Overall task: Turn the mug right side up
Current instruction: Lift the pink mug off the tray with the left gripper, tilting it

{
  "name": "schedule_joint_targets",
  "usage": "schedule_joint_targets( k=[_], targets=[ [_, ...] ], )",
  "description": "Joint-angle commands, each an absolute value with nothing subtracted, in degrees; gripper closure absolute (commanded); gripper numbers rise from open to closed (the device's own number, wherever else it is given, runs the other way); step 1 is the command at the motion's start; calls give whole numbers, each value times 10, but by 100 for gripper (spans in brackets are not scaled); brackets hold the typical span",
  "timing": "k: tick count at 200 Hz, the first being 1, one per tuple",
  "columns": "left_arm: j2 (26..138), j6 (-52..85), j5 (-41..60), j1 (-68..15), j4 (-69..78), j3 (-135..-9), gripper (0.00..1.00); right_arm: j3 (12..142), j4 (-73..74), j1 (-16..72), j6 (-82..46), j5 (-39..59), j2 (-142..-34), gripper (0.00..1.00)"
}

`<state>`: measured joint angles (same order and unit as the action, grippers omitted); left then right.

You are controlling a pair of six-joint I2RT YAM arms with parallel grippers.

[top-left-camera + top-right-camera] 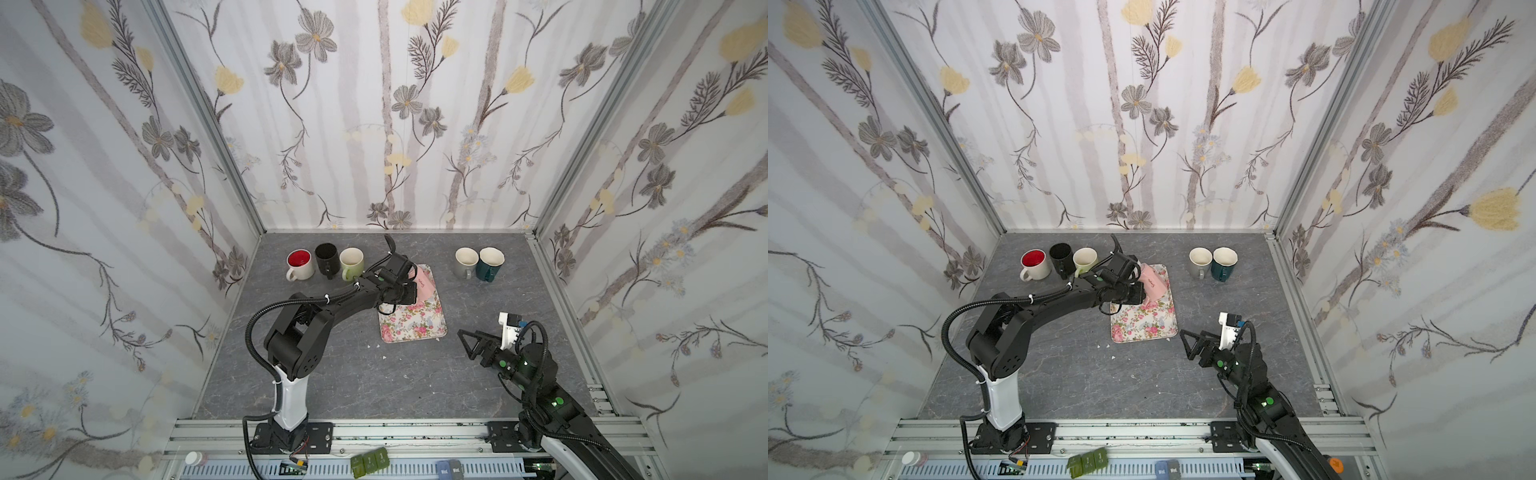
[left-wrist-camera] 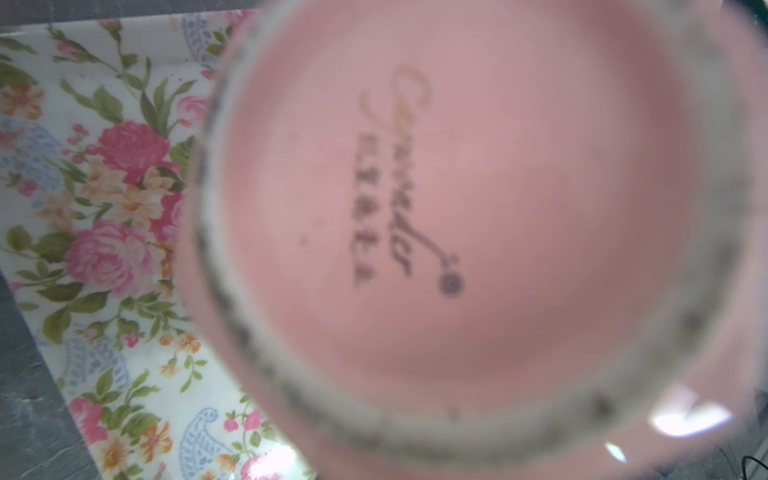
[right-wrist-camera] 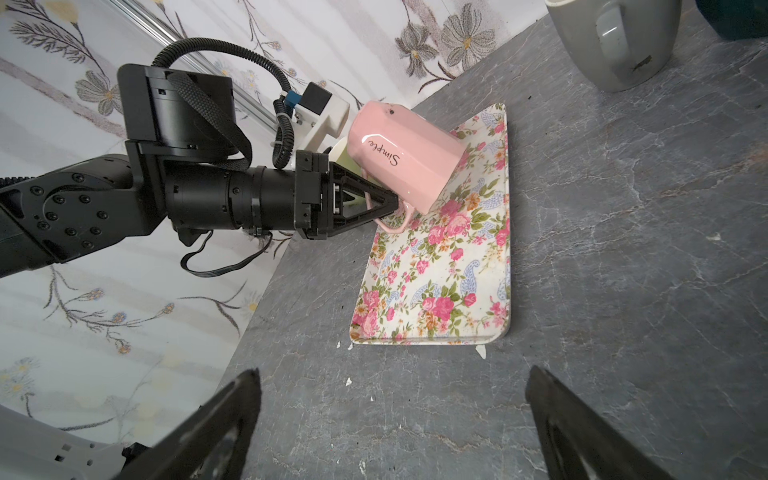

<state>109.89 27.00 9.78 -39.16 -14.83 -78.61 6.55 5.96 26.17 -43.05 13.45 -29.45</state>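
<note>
**Pink ceramic mug (image 3: 403, 158) tipped on the tray, held by its handle**

Near right, the right gripper (image 3: 392, 374) hovers over the grey stone-patterned tabletop (image 1: 374, 374). Its jaws are spread wide and empty, and it points left, towards the tray.

At mid-table lies the rectangular rose-printed tray (image 3: 436, 291). The mug is at its far end.

The mug's long axis is tilted. Its base faces up and left, and its mouth faces down and right, with the rim apparently touching the tray. "Simple" runs along its side in black script. The maker's mark on the base is too blurred to read.

The left arm stretches low from the near left. The left gripper (image 3: 392, 203) is clamped on the mug's handle.

At the far edge, five mugs stand upright:
- a white mug with a red inside (image 1: 299, 264)
- a black mug (image 1: 326, 257)
- a pale green mug (image 1: 352, 264)
- a grey mug (image 1: 465, 262)
- a dark teal mug (image 1: 490, 264)
</note>
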Motion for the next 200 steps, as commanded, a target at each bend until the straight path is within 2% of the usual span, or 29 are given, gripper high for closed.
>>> schedule_joint_targets(
  k=[1,90,200],
  targets=[
    [1086,283,113,-390,-98,-781,100,60,91,261,-439,141,-295,0],
    [1019,326,144,-394,-65,-761,100,60,110,261,-460,158,-288,0],
    [924,379,188,-427,-11,-735,100,74,249,262,-505,203,-383,0]
  ],
)
